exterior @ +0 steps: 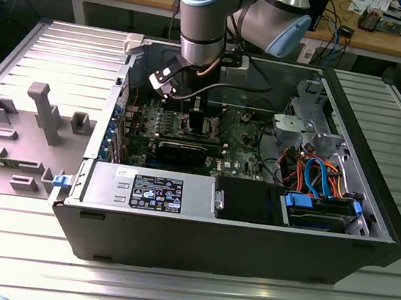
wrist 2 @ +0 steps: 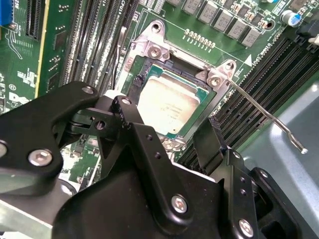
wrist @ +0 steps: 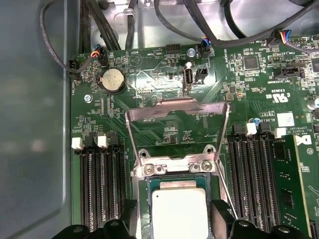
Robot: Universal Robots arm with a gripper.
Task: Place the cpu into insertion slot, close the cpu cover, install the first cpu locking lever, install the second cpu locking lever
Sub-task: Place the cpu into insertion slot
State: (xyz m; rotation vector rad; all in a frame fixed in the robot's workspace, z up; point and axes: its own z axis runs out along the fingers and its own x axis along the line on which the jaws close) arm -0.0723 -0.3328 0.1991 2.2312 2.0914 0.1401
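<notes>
Gripper (exterior: 193,108), 12 o'clock of expansion card (exterior: 185,150), jaws spread astride cpu (wrist 2: 169,107) seated in insertion slot (wrist: 174,168); release wants a straight, no-nudge exit.

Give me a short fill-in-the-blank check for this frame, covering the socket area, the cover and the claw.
1. The cpu sits inside the ___.
2. The cpu cover is swung ___, and the green board shows through its window.
3. The claw hangs over the cpu with its fingers ___, one on each side of the chip.

Missing words: insertion slot; open; apart.
</notes>
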